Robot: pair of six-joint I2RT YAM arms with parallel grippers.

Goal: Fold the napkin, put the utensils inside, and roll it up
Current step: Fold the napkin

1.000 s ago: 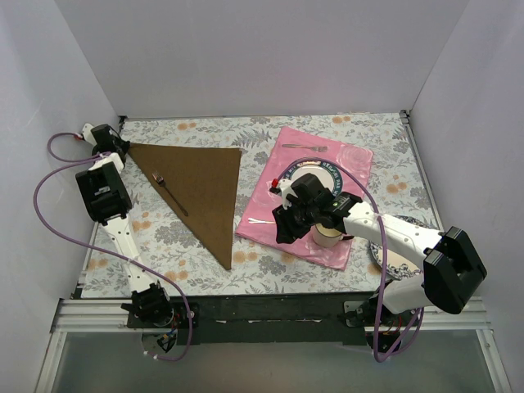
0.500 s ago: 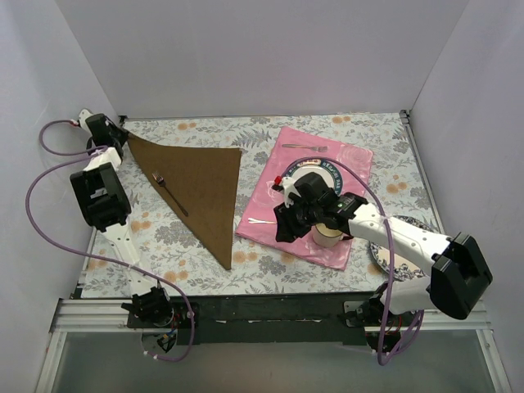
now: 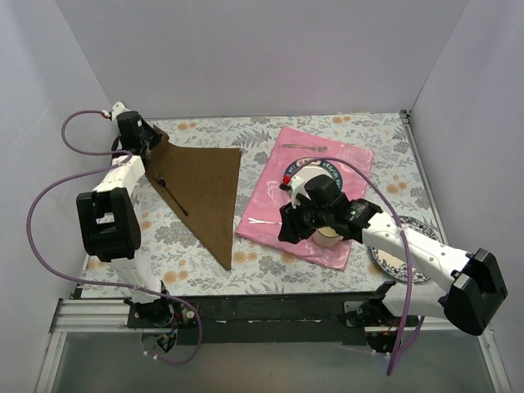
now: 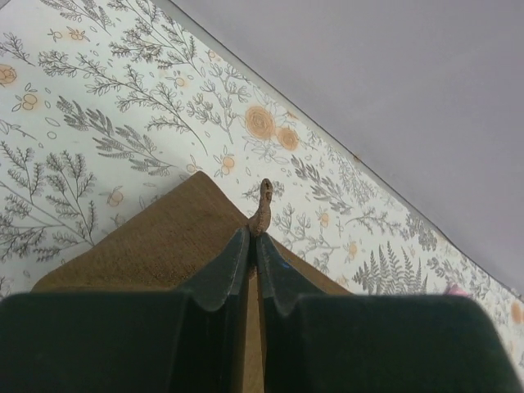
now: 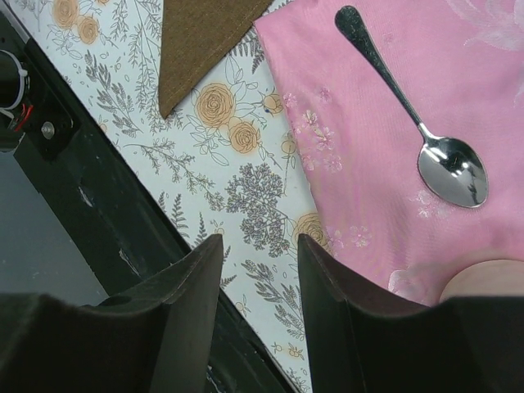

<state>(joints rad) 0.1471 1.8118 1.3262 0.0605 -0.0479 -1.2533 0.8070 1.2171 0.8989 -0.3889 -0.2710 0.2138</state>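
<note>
The dark brown napkin lies as a triangle on the left half of the table. My left gripper is shut on its far-left corner and holds that corner raised. In the left wrist view the fingertips pinch the cloth, and a small tip of it sticks out past them. A slim fork lies on the napkin. A spoon rests on the pink cloth. My right gripper hovers open over the pink cloth's near-left edge, with nothing between its fingers.
On the pink cloth are a patterned plate, a beige cup and a second fork at the far edge. Another plate sits at the right. White walls enclose the table, and a black rail runs along the front.
My left gripper has closed on the napkin's left corner and carried it up and to the right, shortening that side. The right arm has shifted slightly and stays open.
</note>
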